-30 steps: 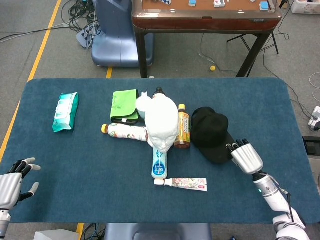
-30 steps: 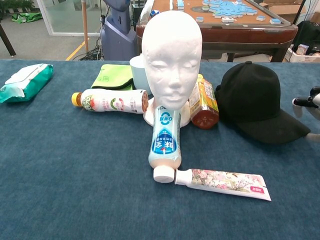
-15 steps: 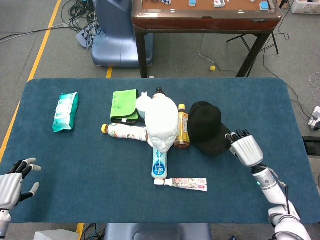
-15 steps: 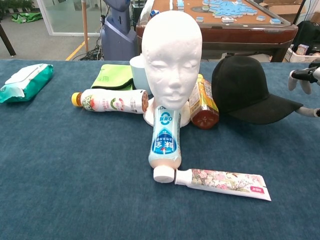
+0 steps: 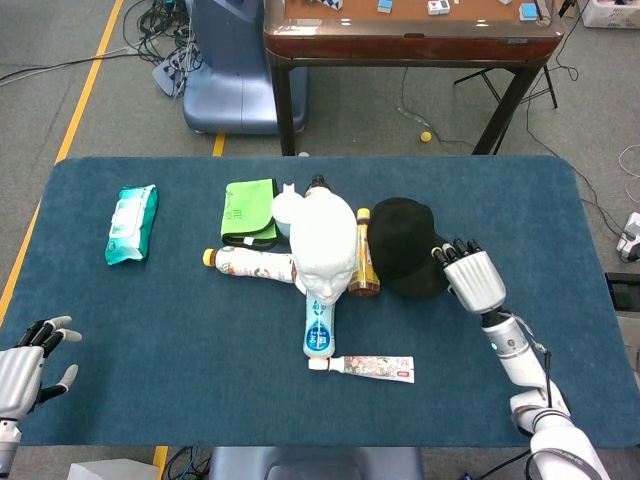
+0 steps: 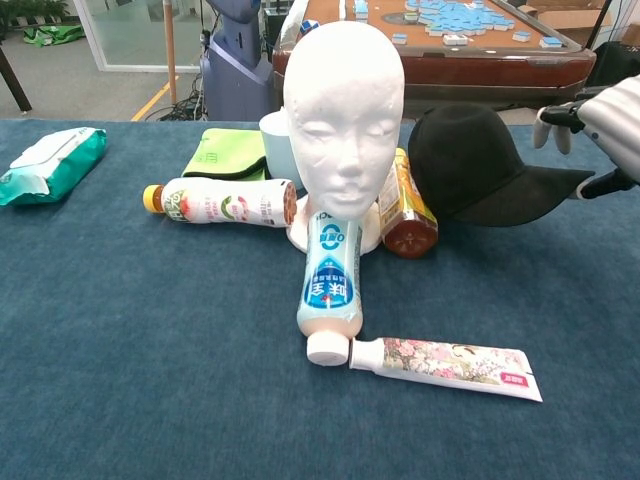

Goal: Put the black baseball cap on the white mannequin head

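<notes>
The left robot hand (image 5: 30, 365) waits at the table's (image 5: 150, 330) near-left corner — fingers spread, holding nothing — unmoved over the last second. The mannequin head (image 5: 323, 256) stands mid-table, hemmed by bottles: one (image 5: 250, 264) at its 9 o'clock, one (image 5: 318, 328) at 6, an amber one (image 5: 364, 256) at 3. The cap (image 5: 408, 259) has come up off the cloth and slid toward the head, its crown now against the amber bottle. The right robot hand (image 5: 470, 280) has its thumb under the brim at 3 o'clock, its fingers still open above. The lift is begun; judging by the crowding, free room is above, not alongside.
</notes>
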You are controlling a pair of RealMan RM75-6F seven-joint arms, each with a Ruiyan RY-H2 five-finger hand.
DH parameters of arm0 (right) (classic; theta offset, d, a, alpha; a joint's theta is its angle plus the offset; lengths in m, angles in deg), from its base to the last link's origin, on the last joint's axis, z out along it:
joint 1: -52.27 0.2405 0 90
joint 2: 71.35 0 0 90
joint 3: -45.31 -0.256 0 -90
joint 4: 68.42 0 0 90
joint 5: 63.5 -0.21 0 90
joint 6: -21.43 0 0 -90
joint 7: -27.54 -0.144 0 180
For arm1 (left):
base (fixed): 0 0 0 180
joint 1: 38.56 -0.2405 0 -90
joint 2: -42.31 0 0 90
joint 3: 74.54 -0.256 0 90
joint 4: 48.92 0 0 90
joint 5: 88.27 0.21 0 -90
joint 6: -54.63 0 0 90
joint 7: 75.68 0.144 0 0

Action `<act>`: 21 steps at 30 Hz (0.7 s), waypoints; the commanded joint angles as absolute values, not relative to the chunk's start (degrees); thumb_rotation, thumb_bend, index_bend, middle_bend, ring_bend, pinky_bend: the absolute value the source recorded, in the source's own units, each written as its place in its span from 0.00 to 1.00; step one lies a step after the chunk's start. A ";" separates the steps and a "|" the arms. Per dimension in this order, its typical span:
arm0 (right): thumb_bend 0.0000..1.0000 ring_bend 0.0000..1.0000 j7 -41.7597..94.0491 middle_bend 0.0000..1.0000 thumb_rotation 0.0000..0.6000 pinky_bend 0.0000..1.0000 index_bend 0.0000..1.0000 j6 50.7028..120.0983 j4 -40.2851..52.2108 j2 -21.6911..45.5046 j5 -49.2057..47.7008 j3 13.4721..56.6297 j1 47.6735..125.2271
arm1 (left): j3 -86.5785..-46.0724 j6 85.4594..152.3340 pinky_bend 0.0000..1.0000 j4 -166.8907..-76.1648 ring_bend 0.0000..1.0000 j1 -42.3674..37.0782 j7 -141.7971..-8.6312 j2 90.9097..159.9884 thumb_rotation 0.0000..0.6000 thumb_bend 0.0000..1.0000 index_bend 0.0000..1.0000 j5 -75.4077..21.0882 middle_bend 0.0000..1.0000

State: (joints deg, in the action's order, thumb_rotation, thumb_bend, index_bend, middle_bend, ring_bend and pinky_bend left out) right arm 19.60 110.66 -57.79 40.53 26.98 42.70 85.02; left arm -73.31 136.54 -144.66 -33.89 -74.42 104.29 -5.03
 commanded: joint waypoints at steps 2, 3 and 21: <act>0.20 0.44 20.23 0.56 1.00 0.58 0.46 109.79 -57.99 40.97 26.90 42.78 85.44 | -73.35 136.59 0.38 -144.79 0.15 -33.94 -74.53 104.15 1.00 0.30 0.37 -4.98 0.21; 0.20 0.44 20.27 0.56 1.00 0.58 0.47 109.71 -58.00 41.01 26.88 42.80 85.42 | -73.34 136.60 0.38 -144.82 0.15 -33.95 -74.56 104.11 1.00 0.30 0.37 -5.00 0.21; 0.50 0.44 21.04 0.56 1.00 0.58 0.63 107.55 -58.12 40.77 26.06 42.63 85.43 | -73.45 136.62 0.38 -145.08 0.15 -33.99 -74.27 104.05 1.00 0.30 0.37 -4.89 0.21</act>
